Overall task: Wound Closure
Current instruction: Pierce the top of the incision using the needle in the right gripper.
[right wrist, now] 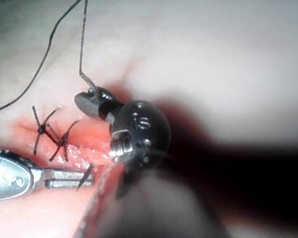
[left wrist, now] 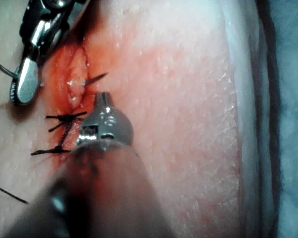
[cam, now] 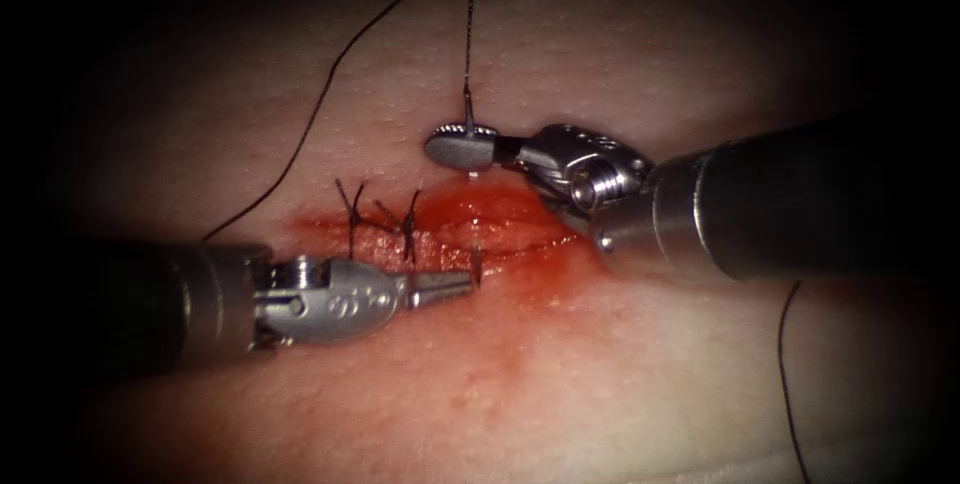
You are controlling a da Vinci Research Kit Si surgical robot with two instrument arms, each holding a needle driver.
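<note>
- Two tools are in on my feed, one from each side, tips facing across the cut (cam: 470, 234) in the tissue (cam: 600, 384).
- Room-wise: the far side of the tissue is wide open pale skin, nothing there but thread (cam: 320, 104) trailing off into the dark. The near side below the cut is bare too, just stained with red fluid (cam: 520, 314). In the left wrist view the tissue's outer edge (left wrist: 248, 99) drops off well clear of the cut.
- The crowded bit is the left end of the cut, where two knotted stitches (cam: 385, 219) sit with short cut ends sticking up, just above my left tool's body.
- Left tool (cam: 468, 284) lies almost flat along the near lip of the cut, shaft coming in level from the left. Its jaws look closed together right at the needle's tip (cam: 477, 264), which pokes up out of the near lip. Can't say if they actually grip it or only touch.
- Right tool (cam: 452, 147) reaches in from the right, wrist bent, jaws clamped on the needle's (cam: 467, 104) tail end, near where the thread joins, on the far side of the cut.
- So the needle is in the tissue, running under the cut: tail above, tip below.
- Another strand of thread (cam: 790, 384) hangs under the right shaft.
</note>
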